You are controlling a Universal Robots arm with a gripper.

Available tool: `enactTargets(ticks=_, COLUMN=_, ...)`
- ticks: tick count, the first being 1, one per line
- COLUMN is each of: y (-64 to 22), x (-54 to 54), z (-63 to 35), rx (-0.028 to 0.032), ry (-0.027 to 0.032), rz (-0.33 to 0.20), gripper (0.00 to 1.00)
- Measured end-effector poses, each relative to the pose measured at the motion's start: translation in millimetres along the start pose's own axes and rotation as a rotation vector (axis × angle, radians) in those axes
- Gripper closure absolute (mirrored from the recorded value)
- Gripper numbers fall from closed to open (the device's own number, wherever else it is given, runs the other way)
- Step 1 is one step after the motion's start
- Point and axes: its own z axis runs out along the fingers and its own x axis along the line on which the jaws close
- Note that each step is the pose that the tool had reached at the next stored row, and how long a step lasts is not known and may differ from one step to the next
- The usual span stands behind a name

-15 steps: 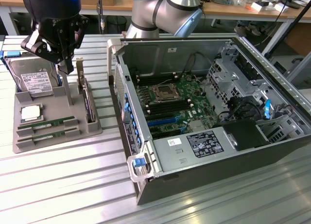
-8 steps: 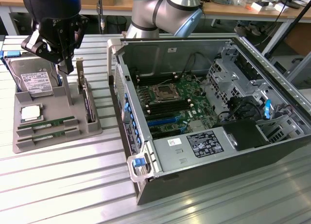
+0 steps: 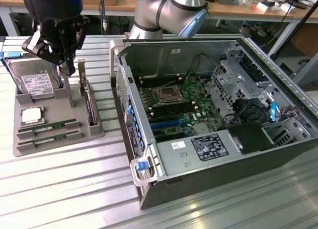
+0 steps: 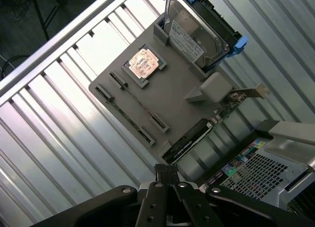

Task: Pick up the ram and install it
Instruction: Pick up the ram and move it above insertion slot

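Two fingers are pressed together with nothing between them, as far as both views show. They hang above the grey tray, over its middle part. That puts them between the hard drive and the upright expansion card, touching neither.

The ram is seated in a slot at the tray's camera-side end in the exterior view, not yet lifted. A second stick lies parallel to it, just beside it and nearer the tray's edge. The loose processor sits between the sticks and the hard drive.

Relation noted: from the fingers the ram lies lower, toward the camera side of the tray and a little to the exterior view's left. Its long axis runs across the exterior view, rising slightly to the right, roughly crosswise to the expansion card. The fingers stand apart from the ram both sideways and in height, with no contact.

The tray stands on the slatted metal counter. The open computer case lies on the exterior view's right, well apart from the tray, with the motherboard exposed.
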Motion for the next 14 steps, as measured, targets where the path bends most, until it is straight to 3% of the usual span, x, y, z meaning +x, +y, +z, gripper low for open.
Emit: enactTargets(ticks=14, y=0.0, x=0.0, z=0.0, rx=-0.0011, ry=0.0021, rz=-0.044, gripper=0.90)
